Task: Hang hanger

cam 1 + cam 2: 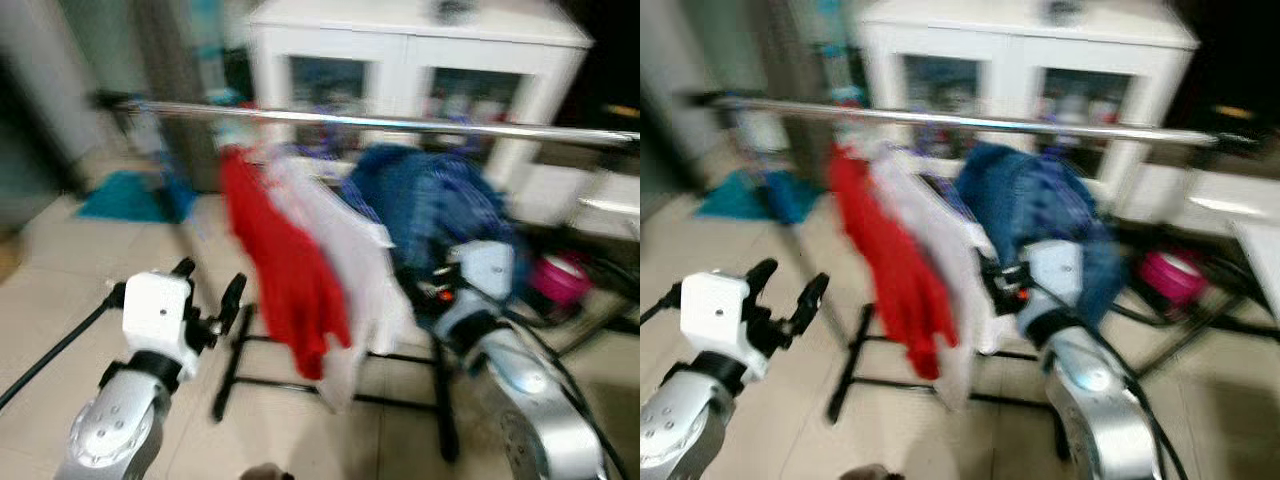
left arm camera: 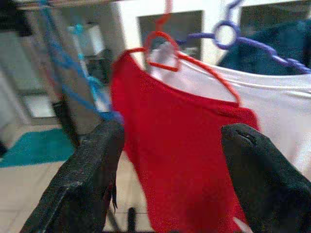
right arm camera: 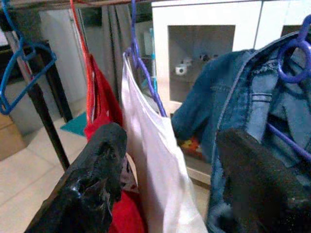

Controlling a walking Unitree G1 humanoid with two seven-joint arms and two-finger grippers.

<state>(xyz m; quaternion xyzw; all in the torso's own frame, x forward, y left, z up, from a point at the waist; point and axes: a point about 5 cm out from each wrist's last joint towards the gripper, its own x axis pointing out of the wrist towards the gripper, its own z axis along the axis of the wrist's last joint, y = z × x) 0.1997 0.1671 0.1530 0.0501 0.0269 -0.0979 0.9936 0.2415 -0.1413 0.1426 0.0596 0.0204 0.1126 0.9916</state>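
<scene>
3 garments on hangers hang mid-rail point(image 1: 400, 122): red shirt point(image 1: 285, 270), white shirt point(image 1: 345, 250), denim jacket point(image 3: 252, 97). Left gripper point(image 1: 210, 290) and right gripper point(image 3: 170, 179) are spread, empty; likely release finished, withdrawal next.

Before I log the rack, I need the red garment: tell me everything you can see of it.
The red garment looks like soft plain cloth, a top hung on a red-orange wire hanger hooked over the silver rail. It hangs limp, leftmost of three garments, pressed against the white garment beside it. Neither gripper touches it; the left gripper, jaws open, points toward it.
</scene>
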